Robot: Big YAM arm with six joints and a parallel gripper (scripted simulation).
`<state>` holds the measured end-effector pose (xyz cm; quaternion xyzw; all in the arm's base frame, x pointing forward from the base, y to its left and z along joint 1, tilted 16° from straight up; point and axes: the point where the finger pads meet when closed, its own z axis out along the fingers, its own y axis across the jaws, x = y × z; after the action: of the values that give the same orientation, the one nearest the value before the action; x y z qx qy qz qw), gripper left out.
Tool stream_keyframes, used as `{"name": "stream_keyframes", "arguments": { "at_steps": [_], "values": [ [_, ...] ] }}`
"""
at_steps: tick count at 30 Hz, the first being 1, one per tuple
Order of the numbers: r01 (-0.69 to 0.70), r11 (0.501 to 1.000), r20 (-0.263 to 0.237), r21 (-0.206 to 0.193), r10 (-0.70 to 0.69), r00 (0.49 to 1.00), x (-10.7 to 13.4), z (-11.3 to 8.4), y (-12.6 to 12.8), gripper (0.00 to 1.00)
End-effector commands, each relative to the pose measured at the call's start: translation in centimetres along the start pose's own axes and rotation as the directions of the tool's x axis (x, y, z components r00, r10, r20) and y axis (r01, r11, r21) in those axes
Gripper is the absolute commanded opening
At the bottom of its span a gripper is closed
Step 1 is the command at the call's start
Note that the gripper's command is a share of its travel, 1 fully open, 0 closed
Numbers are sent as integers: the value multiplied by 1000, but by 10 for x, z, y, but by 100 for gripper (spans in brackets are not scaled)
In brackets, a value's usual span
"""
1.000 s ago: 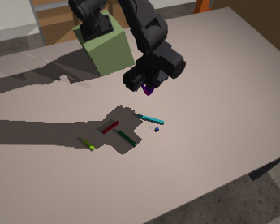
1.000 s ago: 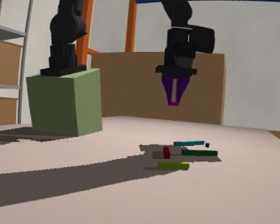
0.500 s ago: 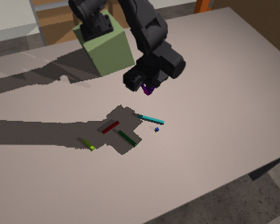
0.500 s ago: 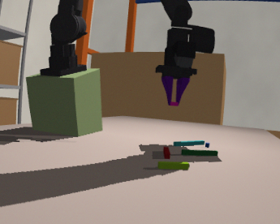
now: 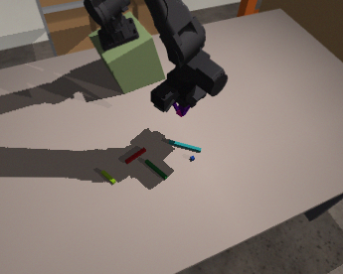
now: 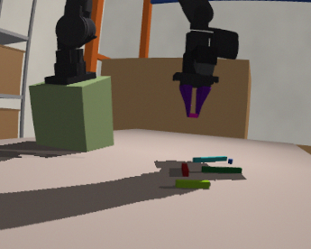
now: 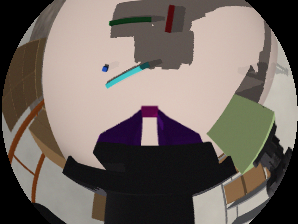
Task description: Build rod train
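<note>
My gripper (image 5: pixel 181 113) (image 6: pixel 193 115) (image 7: pixel 149 113) is shut on a magenta rod (image 6: pixel 193 115) (image 7: pixel 149 113), held high above the table behind the other rods. A turquoise rod (image 5: pixel 186 146) (image 6: pixel 210 159) (image 7: pixel 126 76) lies flat, a small blue rod (image 5: pixel 192 158) (image 6: pixel 230 161) (image 7: pixel 105 68) near one end of it. A green rod (image 5: pixel 156 169) (image 6: pixel 221 170) (image 7: pixel 130 21) and a red rod (image 5: pixel 135 155) (image 6: pixel 185 170) (image 7: pixel 170 19) lie apart, at different angles. A lime rod (image 5: pixel 107 177) (image 6: pixel 193 184) lies apart from them and is out of the wrist view. No rods on the table touch.
A green block (image 5: pixel 137 67) (image 6: pixel 61 115) (image 7: pixel 242 130) carries the arm's base at the back left of the table. The arm's shadow falls over the red and green rods and part of the turquoise rod. A brown box (image 6: pixel 147 96) stands behind the table.
</note>
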<state>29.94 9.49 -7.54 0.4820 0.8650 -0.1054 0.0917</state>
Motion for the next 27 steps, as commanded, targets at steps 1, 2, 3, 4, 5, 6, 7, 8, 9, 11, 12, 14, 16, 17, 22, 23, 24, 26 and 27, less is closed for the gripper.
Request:
{"name": "stream_keyframes", "arguments": {
  "at_steps": [1,2,3,4,5,6,7,8,9,11,12,14,16,17,22,23,24,26,27],
  "values": [
    [-6,999,5,-45,6,1000,1,-13,25,15],
    [-6,999,5,-45,6,1000,1,-13,25,15],
    [-6,999,5,-45,6,1000,1,-13,25,15],
    [11,999,6,-47,-11,1000,1,-14,26,15],
    [23,998,7,-52,-23,1000,-1,-15,26,15],
    [30,998,9,-60,-29,1000,-5,-17,27,15],
    [43,997,9,-59,-43,999,-8,-16,24,15],
    [73,997,8,-39,-73,997,-9,-11,11,15],
    [116,993,8,-31,-116,993,-9,-8,4,15],
    [219,975,14,-37,-219,976,-12,-8,1,15],
    [219,975,14,-37,-219,976,-12,-8,1,15],
    [282,959,17,-36,-282,959,-14,-8,-1,15],
    [282,959,17,-36,-282,959,-14,-8,-1,15],
    [349,936,20,-35,-349,937,-16,-8,-4,15],
    [419,907,22,-33,-418,908,-18,-8,-7,15],
    [419,907,22,-33,-418,908,-18,-8,-7,15],
    [489,872,25,-31,-488,872,-20,-8,-10,15],
    [490,871,24,-30,-489,872,-20,-8,-11,15],
    [490,871,24,-29,-489,872,-20,-8,-11,15]
  ]
}}
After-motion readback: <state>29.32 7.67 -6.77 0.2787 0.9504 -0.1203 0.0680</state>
